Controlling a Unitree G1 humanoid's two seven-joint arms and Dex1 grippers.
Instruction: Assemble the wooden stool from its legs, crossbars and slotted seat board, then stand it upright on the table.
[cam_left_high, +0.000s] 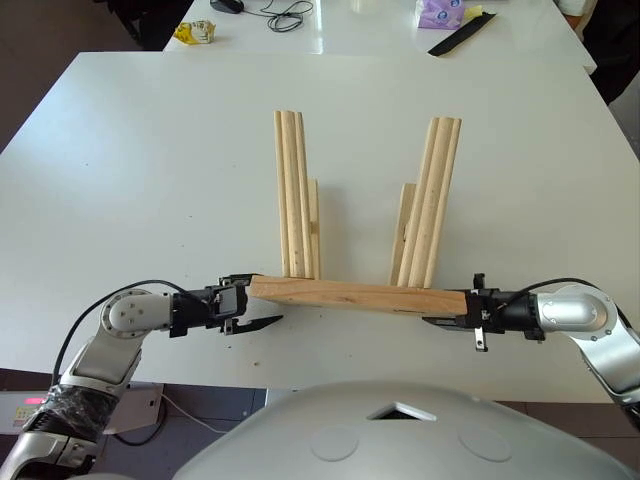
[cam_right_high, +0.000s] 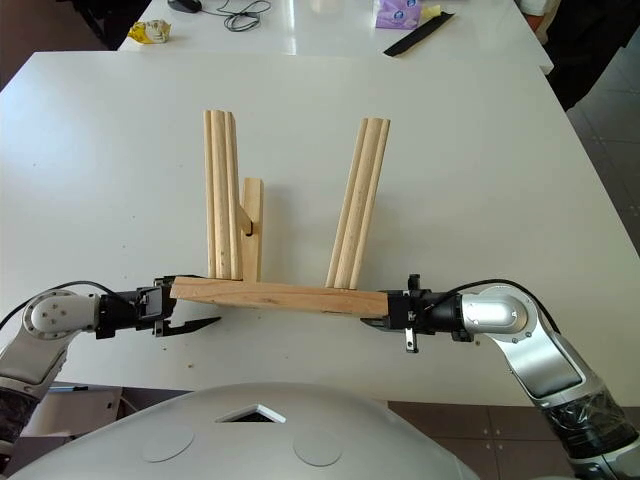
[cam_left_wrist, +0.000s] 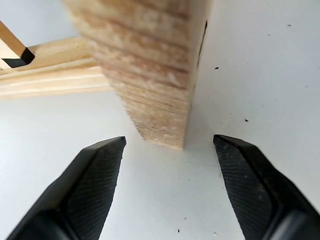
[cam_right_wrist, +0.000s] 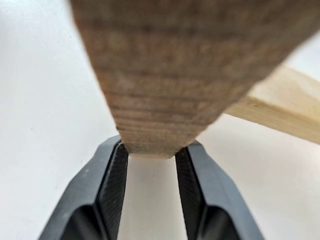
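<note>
Table (cam_left_high: 150, 150): white, smooth.
Seat board (cam_left_high: 355, 294): pale grained plank, standing on edge along the near edge.
Legs: two ribbed panels, left leg panel (cam_left_high: 293, 190) and right leg panel (cam_left_high: 432, 200), reaching from the board toward the far edge.
Crossbars: two short flat pieces, one (cam_left_high: 314, 225) inside each panel.
Left gripper (cam_left_wrist: 169, 140): black ridged fingers apart, straddling the board's left end.
Right gripper (cam_right_wrist: 150, 150): clamped on the board's right end.

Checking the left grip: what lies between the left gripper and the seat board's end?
Only bare table: in the left wrist view the left gripper stands open, its fingers clear of the seat board.
</note>
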